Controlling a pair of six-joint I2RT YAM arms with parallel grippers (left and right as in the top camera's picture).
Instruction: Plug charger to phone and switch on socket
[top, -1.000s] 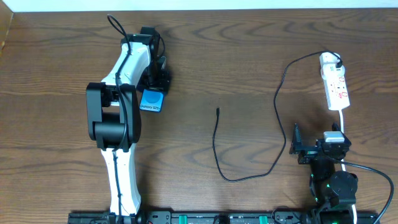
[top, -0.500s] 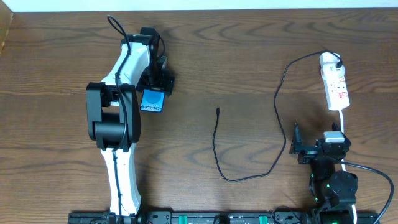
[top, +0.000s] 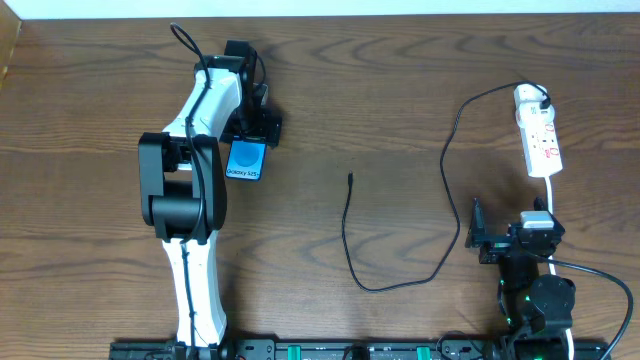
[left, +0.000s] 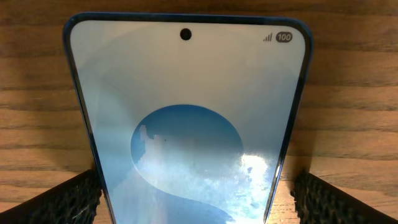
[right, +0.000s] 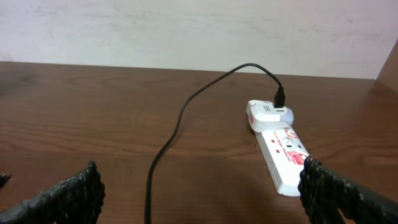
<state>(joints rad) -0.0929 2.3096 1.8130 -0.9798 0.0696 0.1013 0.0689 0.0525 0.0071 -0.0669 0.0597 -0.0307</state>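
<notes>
Left wrist: left gripper (left: 199, 200) spread astride the phone (left: 186, 93); right gripper (right: 205, 196) wide apart, empty.

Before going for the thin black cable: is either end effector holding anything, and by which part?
Nothing is held. The left end effector straddles the slim blue-screened smartphone with open jaws; the right end effector is open and empty.

We see a dark brown wooden desk (top: 400, 80), its grain running from side to side, evenly lit, with only soft shadows. Beyond its far edge stands a plain off-white wall (right: 186, 25), slightly mottled and bare across its width.
</notes>
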